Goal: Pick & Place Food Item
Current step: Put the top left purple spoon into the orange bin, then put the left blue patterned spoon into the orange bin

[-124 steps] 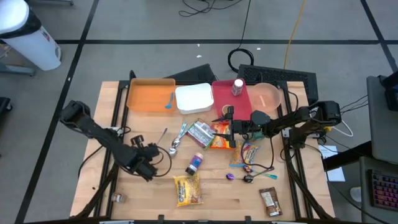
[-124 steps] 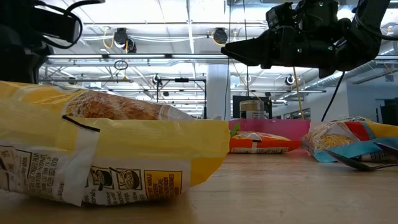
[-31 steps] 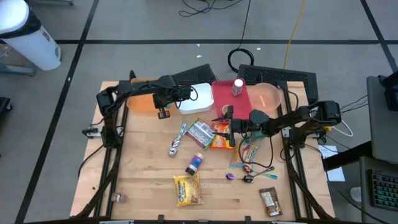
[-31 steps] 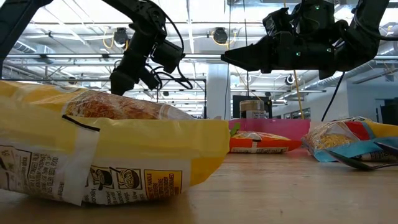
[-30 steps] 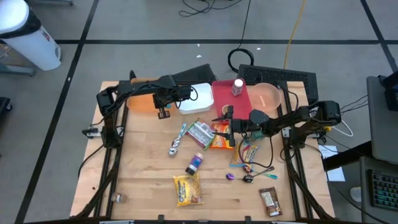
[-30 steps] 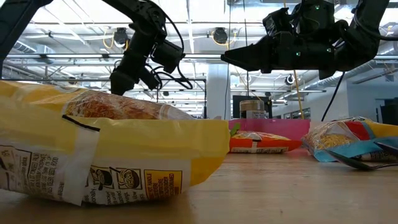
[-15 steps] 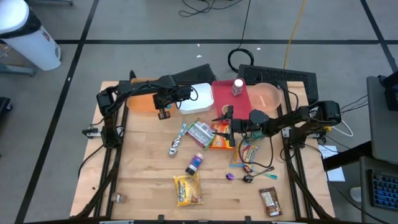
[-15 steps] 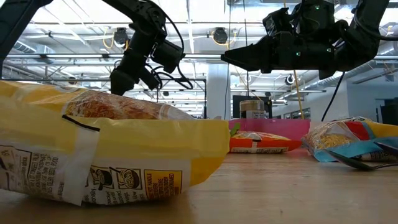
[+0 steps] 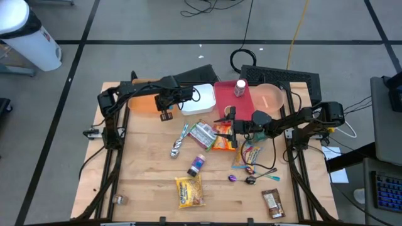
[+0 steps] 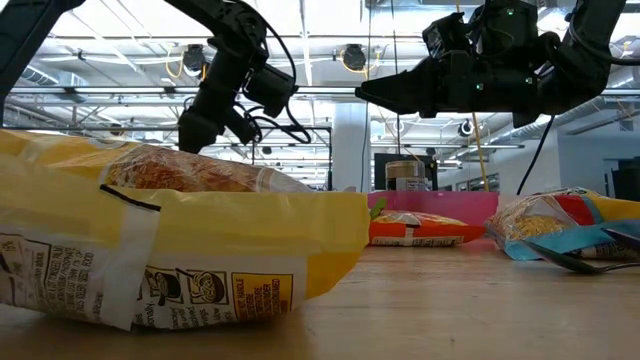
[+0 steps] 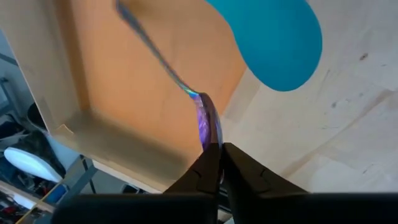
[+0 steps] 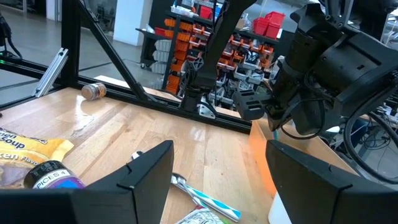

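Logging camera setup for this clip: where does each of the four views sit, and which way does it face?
High: overhead, straight down on the table and both arms.
Low: table height, behind the yellow bag; arms overhead.
Left wrist: left gripper shut on a spoon over the orange tray.
Right wrist: open right gripper, facing the left arm.
Shared: orange tray, high and left wrist.

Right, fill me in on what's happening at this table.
The left tool is pinched shut on the thin, shiny handle of a utensil at the edge of the orange tray. The right tool hangs open above the snack packets in the middle of the table, holding nothing. No food item is in either tool.
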Motion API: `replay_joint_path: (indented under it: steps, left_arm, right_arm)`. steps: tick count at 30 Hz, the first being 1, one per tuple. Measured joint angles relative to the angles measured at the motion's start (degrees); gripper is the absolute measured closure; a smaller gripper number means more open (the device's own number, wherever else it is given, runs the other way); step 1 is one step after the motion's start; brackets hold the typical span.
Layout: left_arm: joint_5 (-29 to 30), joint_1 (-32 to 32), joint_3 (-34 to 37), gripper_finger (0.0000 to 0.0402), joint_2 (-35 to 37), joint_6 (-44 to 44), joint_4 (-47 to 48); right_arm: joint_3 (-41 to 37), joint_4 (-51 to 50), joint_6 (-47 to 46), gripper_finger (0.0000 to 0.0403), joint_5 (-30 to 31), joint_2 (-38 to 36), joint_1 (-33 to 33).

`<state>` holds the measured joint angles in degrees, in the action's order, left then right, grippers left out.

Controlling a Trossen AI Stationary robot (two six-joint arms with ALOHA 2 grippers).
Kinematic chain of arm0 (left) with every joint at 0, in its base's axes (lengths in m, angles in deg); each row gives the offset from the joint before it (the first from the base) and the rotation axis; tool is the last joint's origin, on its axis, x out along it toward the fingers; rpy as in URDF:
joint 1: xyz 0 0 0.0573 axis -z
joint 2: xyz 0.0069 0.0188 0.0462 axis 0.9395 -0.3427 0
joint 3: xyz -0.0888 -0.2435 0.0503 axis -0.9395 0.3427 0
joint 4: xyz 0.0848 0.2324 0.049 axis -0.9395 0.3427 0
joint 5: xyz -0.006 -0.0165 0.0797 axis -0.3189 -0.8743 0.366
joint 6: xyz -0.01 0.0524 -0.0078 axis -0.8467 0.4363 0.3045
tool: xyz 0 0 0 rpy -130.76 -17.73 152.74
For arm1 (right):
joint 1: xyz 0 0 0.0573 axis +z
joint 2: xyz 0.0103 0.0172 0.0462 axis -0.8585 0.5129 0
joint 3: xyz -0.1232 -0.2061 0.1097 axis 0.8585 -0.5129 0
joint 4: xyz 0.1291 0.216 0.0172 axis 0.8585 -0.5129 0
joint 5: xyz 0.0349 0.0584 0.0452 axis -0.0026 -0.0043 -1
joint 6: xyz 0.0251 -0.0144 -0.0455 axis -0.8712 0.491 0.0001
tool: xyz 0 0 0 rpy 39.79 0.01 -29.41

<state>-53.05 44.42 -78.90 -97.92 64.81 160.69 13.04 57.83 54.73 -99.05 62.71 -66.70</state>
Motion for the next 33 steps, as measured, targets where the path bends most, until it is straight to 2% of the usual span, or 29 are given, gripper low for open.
replay_joint_path:
  steps: [6,9,20,27,33]
  left_arm:
    - [-0.8,0.0,0.0,0.0339,0.0,-0.02,-1.46]
    - [-2.76,0.0,0.01,0.0329,0.0,0.4,-1.91]
    - [-2.99,0.11,0.02,0.0297,0.05,0.18,-1.1]
    - [-3.05,0.11,0.02,0.0248,0.07,-1.65,0.44]
    - [-11.55,0.35,0.02,0.0212,0.09,-1.98,0.41]
  right_arm:
    - [-0.01,-0.01,0.0,0.0151,0.0,0.0,0.0]
    - [0.0,-0.02,0.0,0.0151,0.0,0.0,0.0]
    - [0.0,-0.2,0.0,0.0151,0.0,0.0,0.0]
    - [0.0,-0.55,0.02,0.0151,0.0,0.0,0.0]
    - [0.0,-1.05,0.02,0.0151,0.0,0.0,0.0]
